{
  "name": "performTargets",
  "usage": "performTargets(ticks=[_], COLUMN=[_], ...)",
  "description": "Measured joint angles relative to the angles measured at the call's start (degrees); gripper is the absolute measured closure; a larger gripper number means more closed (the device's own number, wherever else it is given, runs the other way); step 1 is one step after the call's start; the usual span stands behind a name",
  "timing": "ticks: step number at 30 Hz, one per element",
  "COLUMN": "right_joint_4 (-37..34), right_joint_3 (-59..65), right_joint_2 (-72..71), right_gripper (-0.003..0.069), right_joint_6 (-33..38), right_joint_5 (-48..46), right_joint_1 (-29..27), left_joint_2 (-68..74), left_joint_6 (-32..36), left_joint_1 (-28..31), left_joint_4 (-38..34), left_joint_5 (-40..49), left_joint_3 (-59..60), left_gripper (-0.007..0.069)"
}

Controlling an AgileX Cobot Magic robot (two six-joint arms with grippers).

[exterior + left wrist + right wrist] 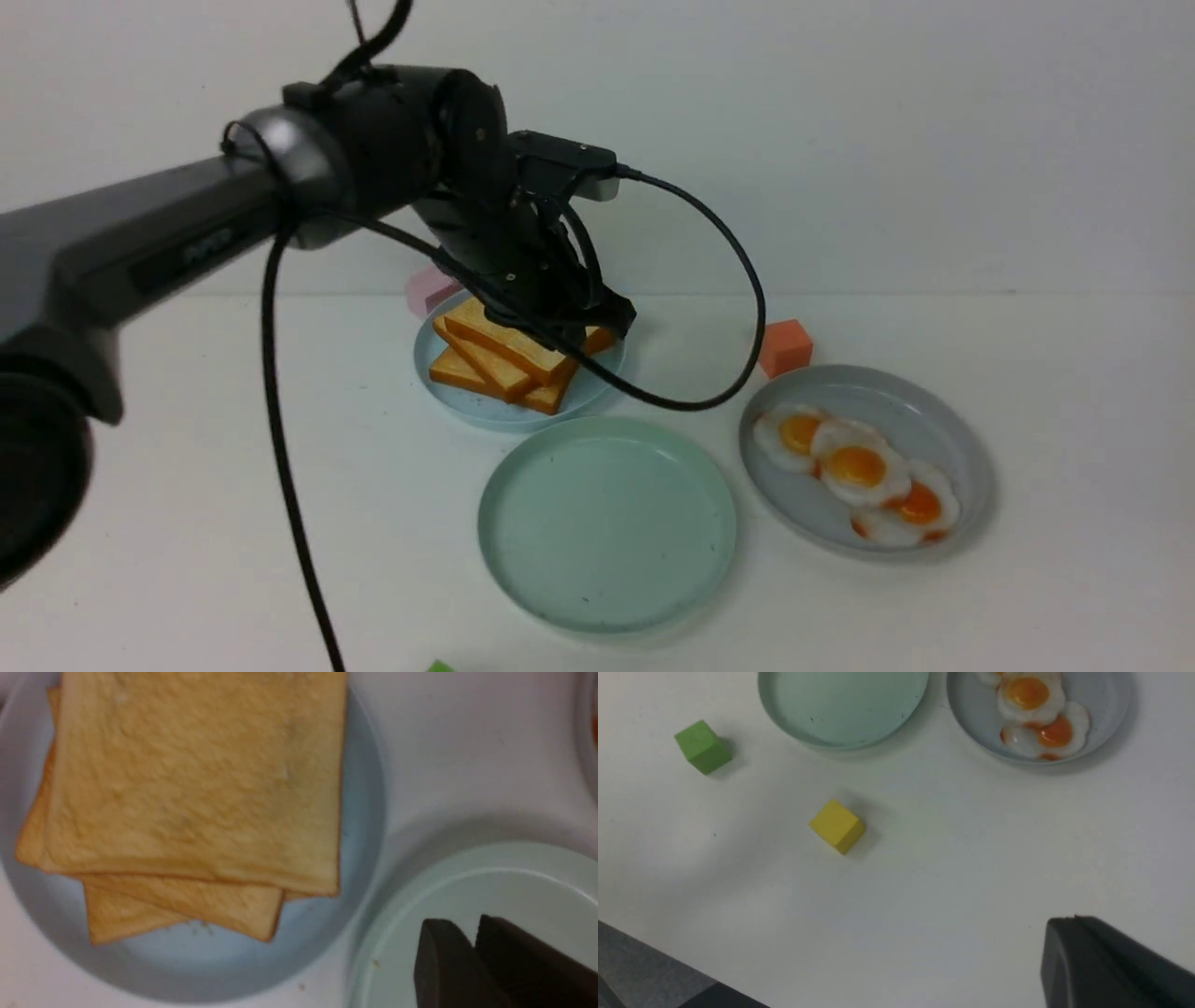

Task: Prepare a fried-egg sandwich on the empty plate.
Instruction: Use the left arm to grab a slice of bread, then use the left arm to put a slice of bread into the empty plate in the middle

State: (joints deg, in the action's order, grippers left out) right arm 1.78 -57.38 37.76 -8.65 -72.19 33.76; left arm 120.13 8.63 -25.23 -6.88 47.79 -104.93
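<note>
White table (pixel 1027 607); blue plate (pixel 485 413), toast (pixel 499 350); grey plate (pixel 934 401), eggs (pixel 857 467); empty plate (pixel 607 523)

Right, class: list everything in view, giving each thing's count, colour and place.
toast: three or more, golden, on blue plate
blue plate: one, light blue, back
mint plate: one, pale green, centre
grey plate: one, grey-blue, right
eggs: three, white and orange, on grey plate
orange cube: one, behind grey plate
pink block: one, behind blue plate
green cube: one, front of table
yellow cube: one, front of table
table: one, white
left fingers: black, by toast
right fingers: black, shut
</note>
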Motion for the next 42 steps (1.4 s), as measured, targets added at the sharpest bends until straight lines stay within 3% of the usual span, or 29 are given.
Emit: performTargets(ticks=[1,2,7,13,16,20,26,31,38,42], right_joint_4=[-0.6,-0.74,-2.72,-3.85,-4.19,-4.47,-5.3,-5.3,-4.73,-3.5], right_joint_3=[0.0,0.0,0.0,0.0,0.0,0.0,0.0,0.0,0.0,0.0], right_joint_2=[0.0,0.0,0.0,0.0,0.0,0.0,0.0,0.0,0.0,0.0], right_gripper=[0.0649,0.0649,0.0643,0.0641,0.0638,0.0634,0.0629,0.0624,0.0616,0.061], right_joint_6=[0.22,0.22,0.65,0.65,0.65,0.65,0.65,0.65,1.8,2.59], right_joint_5=[0.25,0.27,0.34,0.34,0.34,0.34,0.34,0.34,0.34,0.34], right_joint_1=[0.0,0.0,0.0,0.0,0.0,0.0,0.0,0.0,0.0,0.0], left_joint_2=[2.1,2.31,6.26,9.79,9.99,10.24,9.92,7.9,-4.76,-13.33], left_joint_6=[0.0,0.0,0.0,0.0,0.0,0.0,0.0,0.05,-1.3,-2.45], left_joint_1=[0.0,0.0,0.0,0.0,0.0,0.0,-0.24,-0.31,-1.22,-5.83], left_joint_4=[1.97,2.14,5.89,9.41,9.82,10.65,11.1,11.92,11.57,10.57], left_joint_5=[-1.16,-1.52,-6.78,-9.26,-9.27,-9.58,-9.46,-8.46,0.26,0.72], left_joint_3=[-1.6,-1.9,-2.85,-3.09,-3.22,-3.22,-3.52,-3.17,-1.65,6.78], left_gripper=[0.0398,0.0389,0.02,0.0172,0.0192,0.0295,0.0587,0.061,0.061,0.061])
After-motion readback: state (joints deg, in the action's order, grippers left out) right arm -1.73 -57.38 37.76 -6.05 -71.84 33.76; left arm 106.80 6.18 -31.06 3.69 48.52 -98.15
